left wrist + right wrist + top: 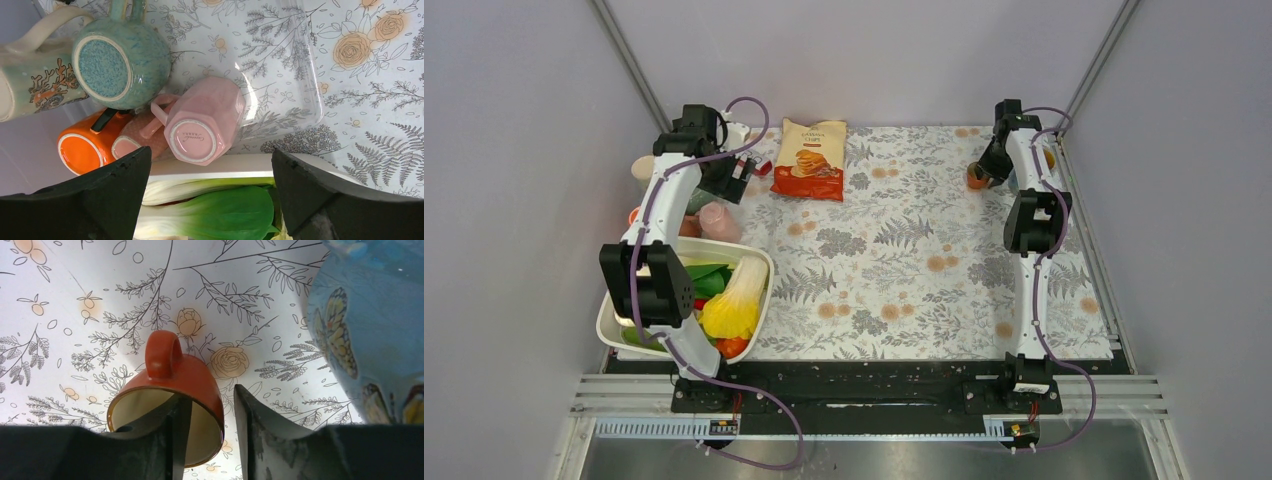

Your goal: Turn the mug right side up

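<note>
The red mug (977, 178) is found well to the right of the chip bag (810, 160), toward the far right edge of the patterned cloth (904, 280). The right gripper (210, 395) is by far the nearer one. It is seen narrowed over the mug's wall, with one finger set inside the mouth and the other outside, and the wall appears to be loose between them. The mug is tipped, with its mouth turned toward the gripper and its base away from it. Its long axis is therefore judged to run roughly along the line of the fingers. The handle (161, 352) is seen on the side away from the fingers. The left gripper (210, 152) is spread wide, left of the chip bag and well apart from the mug.
</note>
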